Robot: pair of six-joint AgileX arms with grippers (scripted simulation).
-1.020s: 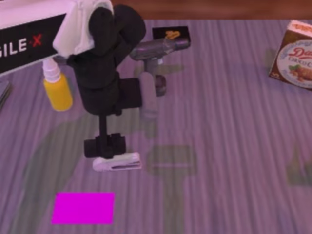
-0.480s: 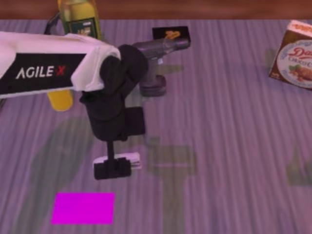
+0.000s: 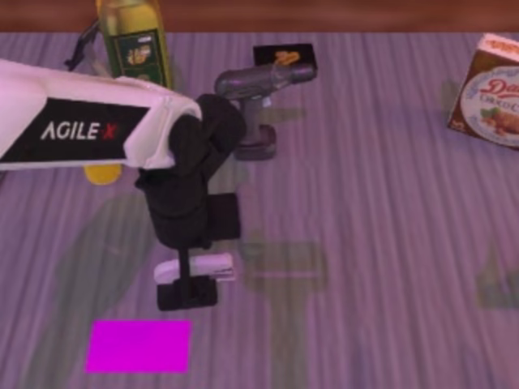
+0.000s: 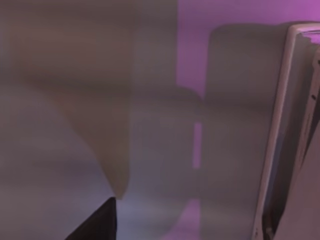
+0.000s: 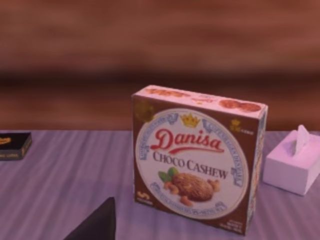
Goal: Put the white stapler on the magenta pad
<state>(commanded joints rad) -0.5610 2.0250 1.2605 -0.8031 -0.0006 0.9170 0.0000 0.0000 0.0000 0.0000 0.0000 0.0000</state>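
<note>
Soft, even light — faint shadows, left wrist view blurred.

Our left arm (image 3: 81, 121) is a broad white link bearing a black panel with "AGILE X" in white letters and a red X. Past it the white shell ends in a rounded cap, and bulky matte-black wrist housings follow, then a boxy black block, a thin black stem, and a short black crossbar at the left gripper (image 3: 187, 293).

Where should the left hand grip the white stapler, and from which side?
Across its narrow mid-body, from straight above. The white stapler lies flat, its long axis across the table, so its long sides are free. The left hand already hangs over it.
</note>
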